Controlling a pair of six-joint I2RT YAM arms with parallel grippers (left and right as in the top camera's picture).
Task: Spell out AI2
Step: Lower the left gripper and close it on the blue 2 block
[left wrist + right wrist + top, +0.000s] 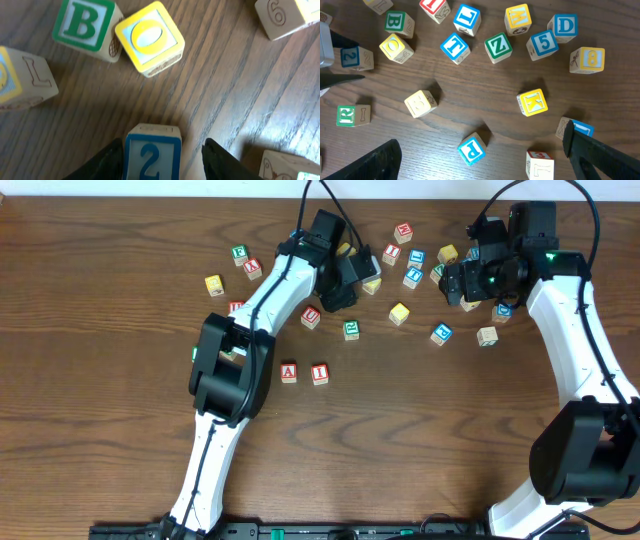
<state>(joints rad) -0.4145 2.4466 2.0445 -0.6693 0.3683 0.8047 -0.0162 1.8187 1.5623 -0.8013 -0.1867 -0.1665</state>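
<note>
Overhead first: the A block (288,372) and I block (320,373) sit next to each other with a small gap, on a bare bit of table (100,380). They're well apart from the 2 block (152,152), toward the robot's base. That makes sense, since it's the start of the word. The spot beside the I, on the side away from the A, is free for the last piece. You can't actually see the 2 block from up here because the left gripper (348,288) hangs right over it, in among the loose pile. The right gripper (458,283) is over more loose blocks, off to the 2 block's far side. I'd guess it's just staying out of the way.

Left wrist: the 2 block lies flat on the wood, blue 2 facing up, between the two fingers (107,162). One finger looks to be against its side and the other has a strip of table showing. So the jaws straddle it and aren't pinching it yet, as far as I can tell. The B block (82,22) and O block (149,37) lie beyond the 2 block, clear of it, so there's room for the fingers.

Right wrist: jaws spread wide, nothing in them. A P block (471,148) just lies on the table under the gap. The 2 block peeks in at the edge of this view. My read is that the grab on the 2 comes next.
</note>
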